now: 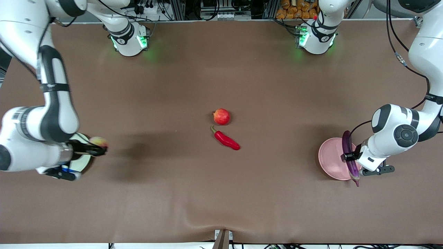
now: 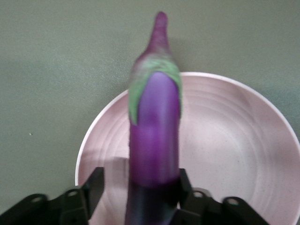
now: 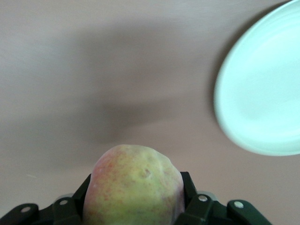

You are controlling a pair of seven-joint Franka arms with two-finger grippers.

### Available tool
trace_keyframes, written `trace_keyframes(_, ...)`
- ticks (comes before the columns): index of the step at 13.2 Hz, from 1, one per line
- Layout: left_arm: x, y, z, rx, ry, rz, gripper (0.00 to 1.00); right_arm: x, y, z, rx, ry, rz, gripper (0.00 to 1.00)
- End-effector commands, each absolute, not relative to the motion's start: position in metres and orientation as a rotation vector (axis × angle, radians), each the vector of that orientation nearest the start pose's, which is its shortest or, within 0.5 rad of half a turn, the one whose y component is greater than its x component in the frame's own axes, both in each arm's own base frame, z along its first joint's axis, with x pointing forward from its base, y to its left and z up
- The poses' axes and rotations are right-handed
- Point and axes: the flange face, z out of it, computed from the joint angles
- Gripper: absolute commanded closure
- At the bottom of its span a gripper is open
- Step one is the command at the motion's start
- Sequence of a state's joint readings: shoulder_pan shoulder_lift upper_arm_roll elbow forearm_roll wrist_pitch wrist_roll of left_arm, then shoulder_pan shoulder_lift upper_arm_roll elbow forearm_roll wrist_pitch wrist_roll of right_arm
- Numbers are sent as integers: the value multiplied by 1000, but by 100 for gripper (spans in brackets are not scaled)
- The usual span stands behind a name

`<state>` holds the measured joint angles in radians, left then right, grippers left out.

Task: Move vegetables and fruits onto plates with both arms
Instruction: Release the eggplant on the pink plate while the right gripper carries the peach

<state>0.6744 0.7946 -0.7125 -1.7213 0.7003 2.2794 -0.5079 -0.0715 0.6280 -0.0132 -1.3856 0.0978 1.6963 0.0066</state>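
I count two plates and four items. My left gripper (image 1: 349,156) releases the eggplant (image 1: 349,152) on the pink plate (image 1: 330,162), frame lower right. My right gripper (image 1: 98,149) clenches the peach (image 1: 98,141) beside the green plate (image 1: 82,162). One red fruit (image 1: 221,116) and one chili (image 1: 226,139) lie mid-desk (image 1: 221,193).

A: Any words, brands or numbers to read here?

B: None. The right arm (image 1: 41,114) has a striped, barcode-like patch near its wrist, but no characters on it can be made out.

A: And the bases along the table's edge?

B: Each of the 2 bases (image 1: 128,38) carries a small dark round mark, too small to read.

A: The left arm?

B: A thin dark band (image 1: 434,98) on it shows tiny pale marks, also unreadable.

A: The wrist views?

B: No writing at all.
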Motion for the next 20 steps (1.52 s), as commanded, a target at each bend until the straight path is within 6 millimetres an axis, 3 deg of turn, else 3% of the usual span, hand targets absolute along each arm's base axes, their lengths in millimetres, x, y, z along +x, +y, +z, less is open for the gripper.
trace_keyframes(1, 670, 35, 225, -3081, -310, -85, 0, 658, -129, 306, -2999, -76, 420, 100)
trace_keyframes(2, 669, 32, 230, -3076, -301, -73, 0, 655, -162, 300, -3012, -149, 376, 100)
trace_keyframes(3, 668, 25, 236, -3072, -287, -56, 0, 651, -182, 290, -3011, -197, 357, 100)
trace_keyframes(5, 667, 19, 250, -3055, -274, -38, 0, 649, -186, 278, -3020, -205, 334, 100)
trace_keyframes(6, 666, 15, 257, -3048, -262, -30, 0, 646, -195, 264, -3027, -197, 317, 100)
trace_keyframes(7, 666, 11, 262, -3043, -257, -20, 0, 638, -217, 245, -3019, -188, 320, 100)
trace_keyframes(10, 663, -26, 284, -3048, -329, -10, 0, 623, -220, 204, -3028, -206, 284, 100)
trace_keyframes(12, 658, -67, 296, -3066, -482, -6, 0, 620, -220, 201, -3025, -202, 287, 100)
trace_keyframes(13, 655, -92, 298, -3078, -556, 9, 0, 620, -219, 201, -3023, -204, 292, 65)
trace_keyframes(14, 650, -126, 299, -3080, -635, 29, 0, 620, -219, 201, -3021, -198, 295, 1)
trace_keyframes(18, 627, -266, 305, -3012, -1070, 76, 0, 629, -214, 223, -3002, -206, 326, 0)
trace_keyframes(20, 605, -328, 287, -2899, -1262, 67, 0, 641, -212, 252, -2993, -218, 337, 0)
